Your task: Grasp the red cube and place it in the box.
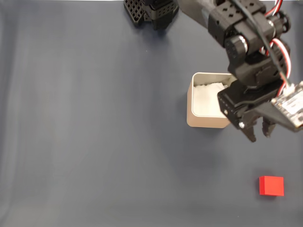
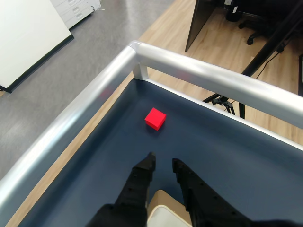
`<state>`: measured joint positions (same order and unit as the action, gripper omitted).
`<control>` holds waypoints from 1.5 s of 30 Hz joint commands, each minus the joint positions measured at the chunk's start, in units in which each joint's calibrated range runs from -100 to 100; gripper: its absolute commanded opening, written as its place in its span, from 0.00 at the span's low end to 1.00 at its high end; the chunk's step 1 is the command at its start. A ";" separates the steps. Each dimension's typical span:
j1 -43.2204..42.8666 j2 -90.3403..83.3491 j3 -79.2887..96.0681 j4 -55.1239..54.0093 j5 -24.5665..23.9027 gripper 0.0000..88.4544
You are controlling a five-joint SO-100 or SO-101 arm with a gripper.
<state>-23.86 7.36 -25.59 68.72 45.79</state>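
Red cube (image 1: 271, 185) is seen resting on the dark blue tabletop (image 1: 94, 132), well apart from the end effector (image 1: 258, 133) and below it in the fixed view. No contact with the cube is seen. The end effector is held slightly parted and empty, just beside the box (image 1: 201, 120), overlapping its right edge. In the wrist view, the cube (image 2: 155, 118) lies ahead of the fingertips (image 2: 149, 158), near a silver rail (image 2: 203, 75).

The arm hides the box's (image 1: 203, 101) right wall in the fixed view.
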 commanded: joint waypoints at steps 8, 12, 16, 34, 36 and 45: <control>1.32 4.89 -7.77 -3.03 -0.44 0.38; 1.32 8.01 -10.60 -5.33 -1.17 0.44; 1.32 11.99 -15.79 -5.98 -2.05 0.49; 1.82 25.14 -27.46 -4.83 -2.00 0.51; 1.61 26.53 -28.46 -4.34 -2.15 0.51; 1.46 33.54 -34.75 -4.34 -2.59 0.52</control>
<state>-21.98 40.79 -55.74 64.26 43.59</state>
